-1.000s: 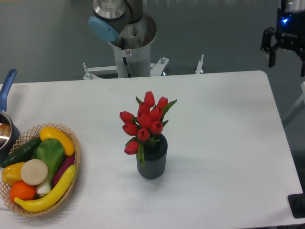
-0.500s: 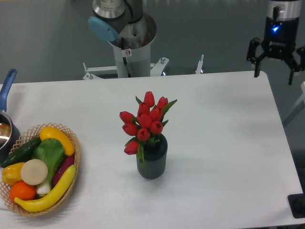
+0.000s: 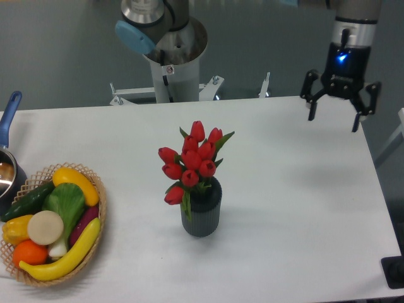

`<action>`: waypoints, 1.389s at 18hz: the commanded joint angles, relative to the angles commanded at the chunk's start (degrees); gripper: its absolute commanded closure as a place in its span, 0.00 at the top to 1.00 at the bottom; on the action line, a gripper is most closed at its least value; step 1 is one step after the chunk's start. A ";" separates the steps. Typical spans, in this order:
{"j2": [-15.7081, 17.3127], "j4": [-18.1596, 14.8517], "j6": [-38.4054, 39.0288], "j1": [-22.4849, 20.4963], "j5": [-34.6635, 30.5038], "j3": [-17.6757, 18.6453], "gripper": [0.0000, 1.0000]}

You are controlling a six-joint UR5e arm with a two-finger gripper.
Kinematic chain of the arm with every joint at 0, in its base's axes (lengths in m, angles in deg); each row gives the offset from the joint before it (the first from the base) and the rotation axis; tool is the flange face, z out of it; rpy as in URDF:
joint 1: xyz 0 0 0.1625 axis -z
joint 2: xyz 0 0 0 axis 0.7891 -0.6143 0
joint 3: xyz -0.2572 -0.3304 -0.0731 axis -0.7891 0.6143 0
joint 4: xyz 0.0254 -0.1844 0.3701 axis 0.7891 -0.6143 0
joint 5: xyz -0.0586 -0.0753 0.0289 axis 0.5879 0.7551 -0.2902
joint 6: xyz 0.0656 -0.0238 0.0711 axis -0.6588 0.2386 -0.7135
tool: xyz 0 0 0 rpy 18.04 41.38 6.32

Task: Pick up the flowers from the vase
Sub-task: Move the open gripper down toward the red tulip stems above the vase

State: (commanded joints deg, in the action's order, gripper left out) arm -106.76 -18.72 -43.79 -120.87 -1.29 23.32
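A bunch of red tulips, the flowers, stands upright in the vase, a short dark grey ribbed cylinder near the middle of the white table. My gripper hangs open above the table's far right corner, well to the right of the flowers and behind them. Nothing is between its black fingers. A blue light glows on the wrist above them.
A wicker basket of toy fruit and vegetables sits at the left front. A blue-handled metal pot stands at the left edge. The arm's base column rises behind the table's far edge. A dark object lies at the front right corner.
My gripper has travelled left and downward from beyond the table's right edge to over its far right corner, staying open. The flowers and vase have not moved.
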 joint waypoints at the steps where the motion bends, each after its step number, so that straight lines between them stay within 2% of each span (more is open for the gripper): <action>1: 0.00 0.00 0.00 0.44 1.15 0.61 1.00; 3: -0.44 -0.09 0.35 2.19 2.73 0.80 1.00; 6: -0.44 0.09 0.62 2.64 2.83 2.20 1.00; 10: -2.02 0.09 0.53 6.41 5.90 2.64 1.00; 14: -2.46 2.10 -0.96 9.39 6.08 3.78 1.00; 20: -3.34 2.81 -5.18 10.46 8.80 6.33 1.00; 23: -3.34 2.72 -5.71 11.69 12.22 7.21 1.00; 25: -3.34 2.72 -5.10 11.95 16.69 8.35 1.00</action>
State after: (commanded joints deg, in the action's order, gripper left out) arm -110.10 -16.00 -48.89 -108.92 15.40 31.67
